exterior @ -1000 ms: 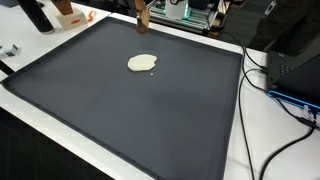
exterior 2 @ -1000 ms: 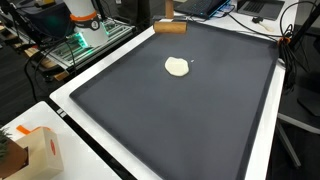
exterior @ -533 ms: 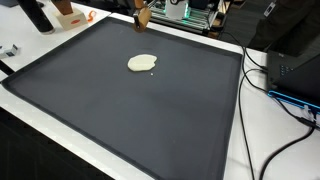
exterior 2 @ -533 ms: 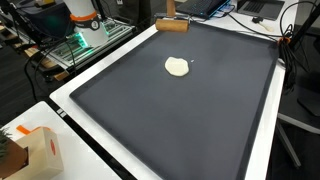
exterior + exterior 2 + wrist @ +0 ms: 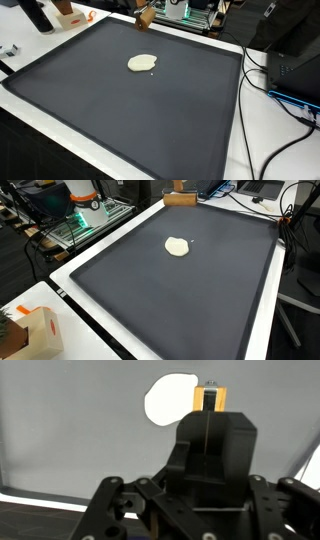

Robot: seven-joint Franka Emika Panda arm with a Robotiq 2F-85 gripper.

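Note:
A small wooden roller (image 5: 180,198) hangs just above the far edge of the dark mat (image 5: 180,300); it also shows at the top of an exterior view as the roller (image 5: 145,15). In the wrist view my gripper (image 5: 211,410) is shut on the roller (image 5: 210,398), whose yellow-orange end sticks out past the black fingers. A flat cream blob (image 5: 141,63) lies on the mat a short way from the roller, seen too as the blob (image 5: 177,247) and, in the wrist view, as the blob (image 5: 165,400) just left of the roller. The gripper body is out of both exterior views.
A white table rim (image 5: 100,245) borders the mat. An orange and white box (image 5: 30,330) stands at a near corner. Electronics with a green glow (image 5: 80,220) sit beside the mat. Black cables (image 5: 262,75) and a dark case (image 5: 295,70) lie along one side.
The wooden roller has risen from the mat's far edge and shifted slightly sideways, carried by the gripper. The cream blob has not moved.

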